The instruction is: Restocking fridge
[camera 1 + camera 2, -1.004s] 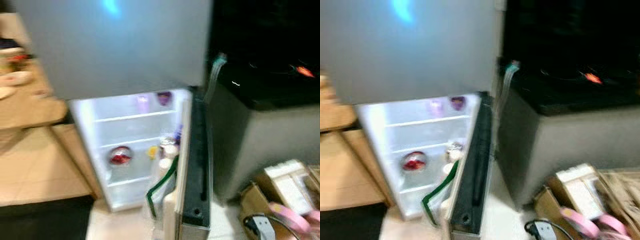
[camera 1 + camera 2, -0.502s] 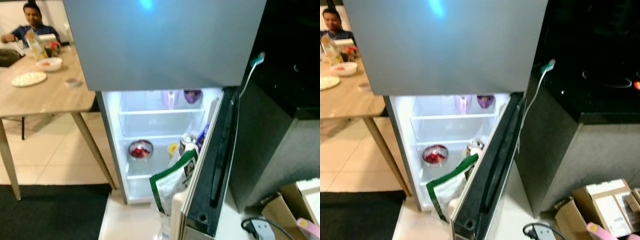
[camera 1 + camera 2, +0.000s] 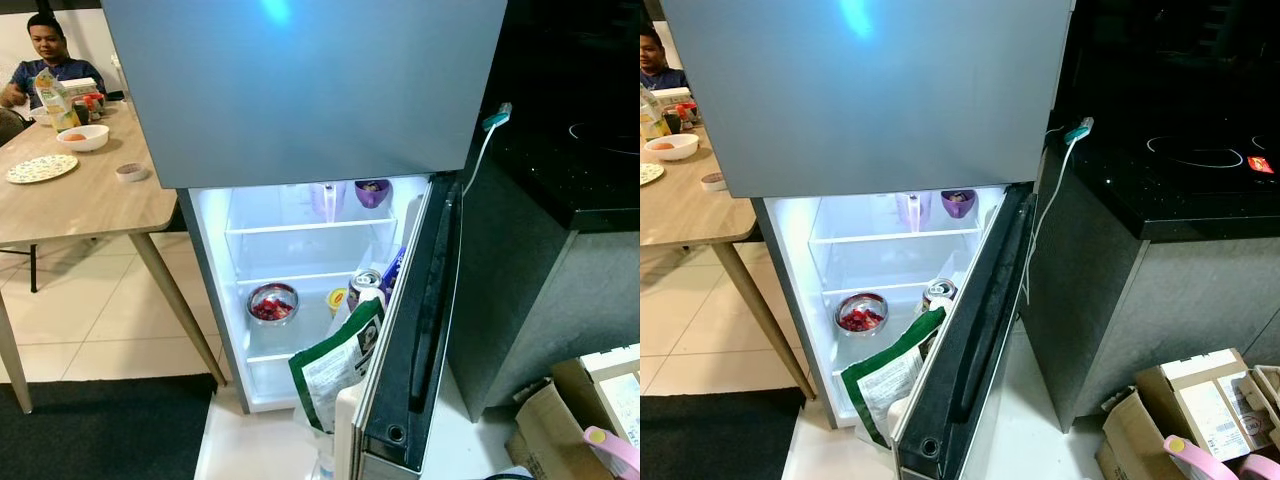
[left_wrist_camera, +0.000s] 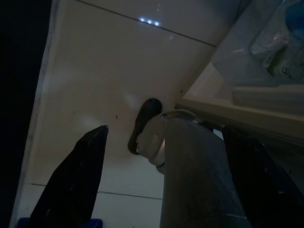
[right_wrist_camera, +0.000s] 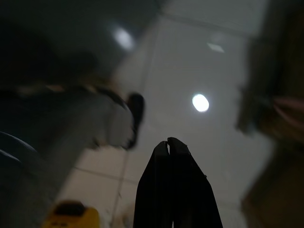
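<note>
Left eye view: fridge [image 3: 300,90] stands straight ahead, tall axis upright, grey upper door shut. Lower door [image 3: 415,330] swung open toward the camera, hinged on the robot's right, its dark edge partly screening the lit compartment. A wooden table [image 3: 90,200] sits to the left, carrying a white bowl [image 3: 83,136], a plate [image 3: 41,167] and a carton [image 3: 50,98]; a person [image 3: 45,60] sits at its far end. To the right, a dark counter [image 3: 560,180] with a white cable [image 3: 480,150] hanging over its corner. Cardboard boxes [image 3: 590,400] on the floor at lower right.

Right eye view: inside the lit compartment, a round bowl of red food [image 3: 861,313] rests on the bottom shelf; a purple cup [image 3: 957,203] and a pale cup [image 3: 908,208] stand at the back of the top shelf. A can [image 3: 937,291] and a green-and-white bag [image 3: 890,375] sit in the door rack, the bag leaning outward.

Left wrist view: left gripper [image 4: 161,190] hangs low over pale floor tile, fingers [image 4: 76,180] spread wide apart, the robot's grey leg and dark foot between them.

Right wrist view: blurred. Right gripper [image 5: 167,142] points at the floor, fingers [image 5: 187,185] pressed together, nothing between them.
</note>
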